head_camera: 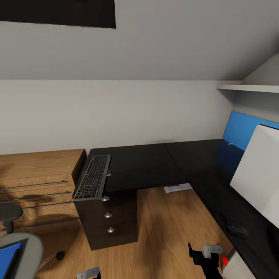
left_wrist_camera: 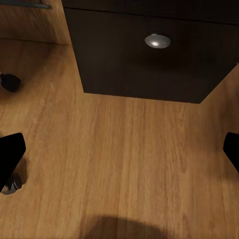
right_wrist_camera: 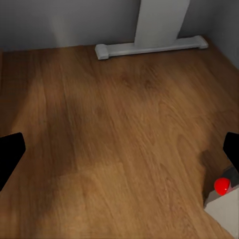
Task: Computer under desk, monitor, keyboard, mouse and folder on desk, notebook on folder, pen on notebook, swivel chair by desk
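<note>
My left hand [left_wrist_camera: 119, 149] and right hand [right_wrist_camera: 119, 149] both hang low over the wood floor [head_camera: 166, 228], fingers spread wide with nothing between them. The keyboard [head_camera: 92, 177] lies on the table [head_camera: 155, 164], at its corner above the drawers [head_camera: 108, 221], overhanging the edge; a careless reach could tip it off. The monitor [head_camera: 257, 174] stands on the table's other wing with its white back towards me, the mouse [head_camera: 237, 229] close by it. The folder [head_camera: 8, 254] rests on the swivel chair [head_camera: 23, 252] beside me. Turning my base towards it, I judge I could bump the chair and roll it away
</note>
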Tool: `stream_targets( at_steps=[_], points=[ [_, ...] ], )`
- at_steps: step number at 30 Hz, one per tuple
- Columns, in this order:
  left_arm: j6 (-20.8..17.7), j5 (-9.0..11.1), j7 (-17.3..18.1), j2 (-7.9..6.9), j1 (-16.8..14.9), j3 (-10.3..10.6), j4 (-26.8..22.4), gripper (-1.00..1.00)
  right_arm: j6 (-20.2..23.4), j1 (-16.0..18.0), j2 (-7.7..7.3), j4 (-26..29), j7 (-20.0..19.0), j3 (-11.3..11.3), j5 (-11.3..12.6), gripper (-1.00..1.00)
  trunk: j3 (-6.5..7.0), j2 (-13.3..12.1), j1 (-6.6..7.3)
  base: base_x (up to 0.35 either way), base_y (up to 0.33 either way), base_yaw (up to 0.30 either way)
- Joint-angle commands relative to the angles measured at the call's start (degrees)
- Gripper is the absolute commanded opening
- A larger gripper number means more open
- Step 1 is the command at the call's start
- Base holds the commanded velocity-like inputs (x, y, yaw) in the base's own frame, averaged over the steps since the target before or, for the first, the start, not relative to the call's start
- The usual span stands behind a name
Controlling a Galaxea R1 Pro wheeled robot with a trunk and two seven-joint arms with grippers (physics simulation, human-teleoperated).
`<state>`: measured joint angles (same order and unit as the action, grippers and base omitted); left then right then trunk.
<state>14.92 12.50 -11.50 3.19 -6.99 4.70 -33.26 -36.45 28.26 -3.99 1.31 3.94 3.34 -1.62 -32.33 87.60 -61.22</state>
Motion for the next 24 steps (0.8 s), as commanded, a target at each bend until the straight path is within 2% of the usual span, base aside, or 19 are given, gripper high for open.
stream_targets(
  at_steps=[1, 9, 12, 17, 24],
  points=[
    [0.3, 0.5, -0.5, -0.05, 0.0, 0.4, 0.0, 1.0, -0.2, 0.0, 0.05, -0.1, 0.0, 0.3, -0.2, 1.0, -0.05, 0.0, 0.0, 0.0, 0.0, 0.0],
    [0.3, 0.5, -0.5, -0.1, 0.0, 0.4, 0.0, 1.0, -0.2, 0.0, 0.37, -0.1, 0.0, 0.2, -0.3, 1.0, -0.05, 0.0, 0.0, 0.0, 0.0, -0.001],
    [0.3, 0.5, -0.5, -0.11, 0.0, 0.3, 0.0, 1.0, -0.2, 0.0, 0.97, 0.0, 0.1, 0.2, -0.2, 1.0, -0.05, 0.0, 0.0, 0.0, 0.0, -0.074],
    [0.3, 0.6, -0.5, -0.11, 0.0, 0.3, 0.0, 1.0, -0.2, 0.0, 2.47, 0.1, 0.1, 0.2, -0.3, 1.0, -0.05, 0.0, 0.0, -0.01, 0.012, -0.192],
    [0.3, 0.6, -0.5, -0.11, 0.0, 0.3, 0.0, 1.0, -0.2, 0.0, 3.07, 0.1, 0.1, 0.3, -0.4, 1.0, -0.05, 0.0, 0.0, -0.127, 0.142, -0.253]
  ],
)
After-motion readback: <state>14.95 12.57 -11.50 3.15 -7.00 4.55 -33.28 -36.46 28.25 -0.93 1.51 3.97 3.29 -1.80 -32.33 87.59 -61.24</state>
